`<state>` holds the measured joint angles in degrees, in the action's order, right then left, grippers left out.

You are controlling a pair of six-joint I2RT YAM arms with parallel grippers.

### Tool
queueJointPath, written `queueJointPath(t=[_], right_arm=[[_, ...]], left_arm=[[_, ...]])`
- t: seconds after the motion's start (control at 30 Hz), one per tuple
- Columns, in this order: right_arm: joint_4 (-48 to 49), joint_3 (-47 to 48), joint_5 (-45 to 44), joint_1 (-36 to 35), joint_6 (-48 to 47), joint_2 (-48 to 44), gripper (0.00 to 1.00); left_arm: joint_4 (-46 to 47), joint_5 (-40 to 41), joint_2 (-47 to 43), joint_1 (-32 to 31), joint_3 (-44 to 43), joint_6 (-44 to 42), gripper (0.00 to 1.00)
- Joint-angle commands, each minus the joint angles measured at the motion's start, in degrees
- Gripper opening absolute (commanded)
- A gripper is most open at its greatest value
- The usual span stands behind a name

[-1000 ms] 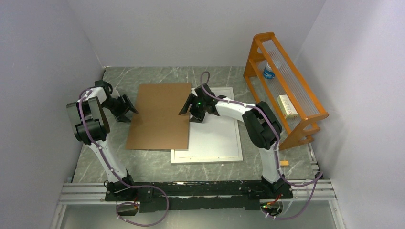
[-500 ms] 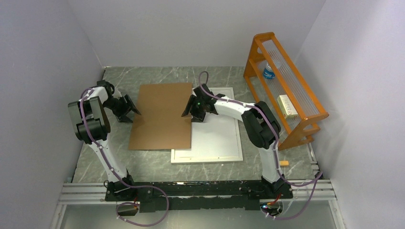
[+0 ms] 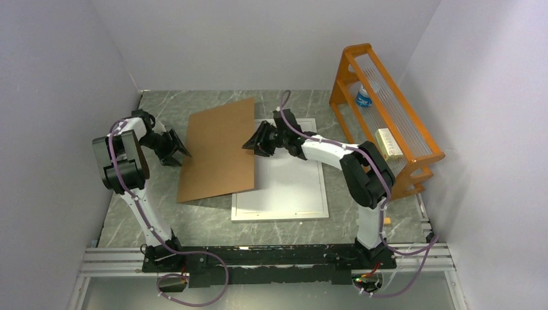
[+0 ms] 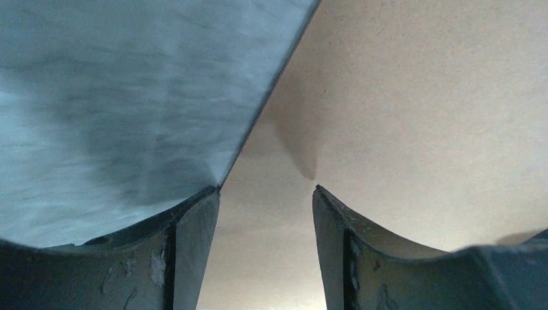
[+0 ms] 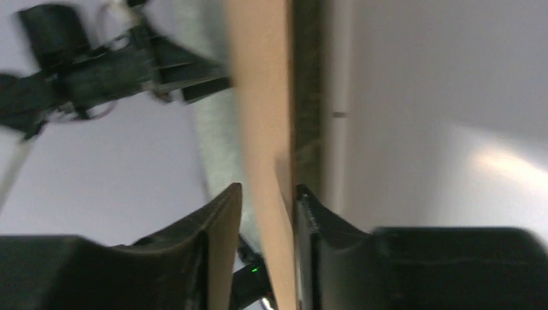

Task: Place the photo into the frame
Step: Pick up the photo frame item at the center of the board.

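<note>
White-bordered frame (image 3: 291, 187), apparently flat, right of centre.

Our top view is evenly lit and sharp, the frame (image 3: 279, 213) bright. Our right wrist view is motion-blurred; the left shows a soft shadow on the board (image 4: 420, 97).

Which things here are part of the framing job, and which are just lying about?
Job: white frame, brown backing board, right fingers gripping its edge, left fingers open at its other edge. I cannot pick out the photo.
Lying about: orange rack, bottle, pale box.
</note>
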<state>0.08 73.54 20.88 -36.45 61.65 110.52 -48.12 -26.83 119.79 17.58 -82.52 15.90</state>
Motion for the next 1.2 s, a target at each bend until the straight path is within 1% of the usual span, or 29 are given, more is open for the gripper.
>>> queueJointPath(t=[0.0, 0.07, 0.1, 0.13, 0.23, 0.33, 0.37, 0.43, 0.5, 0.57, 0.63, 0.67, 0.73, 0.87, 0.9, 0.97, 1.0, 1.07, 1.1, 1.17], right_arm=[[20.1, 2.4, 13.1, -4.8, 5.8, 2.0, 0.45], [19.4, 3.6, 12.9, -5.1, 5.2, 3.0, 0.48], [18.8, 4.4, 13.0, -5.2, 5.0, 3.6, 0.48], [17.6, 5.3, 12.6, -5.2, 4.6, 3.9, 0.46], [13.7, 6.3, 10.1, -5.1, 2.2, 2.8, 0.32], [9.1, 5.8, 6.4, -5.0, -1.4, -0.9, 0.19], [8.0, 5.6, 5.5, -4.8, -2.3, -2.2, 0.15], [5.4, 5.6, 4.5, -4.2, -3.8, -4.2, 0.12], [2.6, 5.8, 4.5, -3.4, -5.1, -5.6, 0.14], [0.8, 5.1, 4.8, -2.6, -5.3, -6.8, 0.27], [0.9, 3.7, 5.1, -2.1, -4.8, -7.9, 0.37], [1.1, 3.2, 5.3, -1.8, -4.5, -8.0, 0.38], [0.5, 3.3, 5.6, -1.5, -4.0, -8.0, 0.38], [-3.0, 4.9, 5.0, -1.4, -4.8, -8.1, 0.23], [-3.6, 5.0, 4.7, -1.2, -4.9, -8.5, 0.22], [-4.7, 4.9, 4.6, -1.0, -5.3, -9.3, 0.23], [-5.4, 4.9, 4.5, -0.9, -5.6, -9.7, 0.21], [-6.6, 4.8, 4.6, -0.5, -6.3, -10.6, 0.05], [-6.8, 4.3, 4.7, -0.4, -6.5, -11.3, 0.0], [-6.5, 2.9, 4.8, 0.1, -7.2, -13.8, 0.0]], left_arm=[[-1.9, -3.3, 9.2, -3.4, 6.3, -1.5, 0.63], [-1.7, -4.1, 9.0, -3.4, 6.3, -1.5, 0.63], [-1.6, -4.3, 8.9, -3.4, 6.3, -1.5, 0.63], [-1.5, -4.4, 8.9, -3.4, 6.4, -1.4, 0.63], [-1.5, -3.4, 8.3, -3.4, 6.3, -1.1, 0.63], [-1.5, -2.4, 6.7, -3.4, 5.9, -0.8, 0.63], [-1.4, -2.3, 6.1, -3.4, 5.8, -0.7, 0.64], [-1.1, -2.0, 5.0, -3.4, 5.6, -0.3, 0.64], [-0.7, -1.8, 4.0, -3.4, 5.6, 0.0, 0.65], [-0.5, -2.0, 3.6, -3.4, 5.6, 0.1, 0.65], [-0.4, -2.1, 3.3, -3.4, 5.7, 0.1, 0.65], [-0.4, -2.1, 3.2, -3.4, 5.7, 0.0, 0.65], [-0.5, -2.2, 3.1, -3.4, 5.8, 0.0, 0.65], [-0.6, -1.8, 2.4, -3.4, 6.0, -0.2, 0.66], [-0.6, -1.7, 2.1, -3.4, 6.0, -0.2, 0.66], [-0.5, -1.8, 1.4, -3.4, 6.2, 0.0, 0.66], [-0.4, -1.9, 1.1, -3.4, 6.3, -0.1, 0.66], [-0.3, -2.1, 0.5, -3.4, 6.3, -0.1, 0.67], [-0.1, -2.4, 0.1, -3.4, 6.4, -0.1, 0.67], [0.5, -3.2, -1.1, -3.4, 6.9, 0.2, 0.67]])
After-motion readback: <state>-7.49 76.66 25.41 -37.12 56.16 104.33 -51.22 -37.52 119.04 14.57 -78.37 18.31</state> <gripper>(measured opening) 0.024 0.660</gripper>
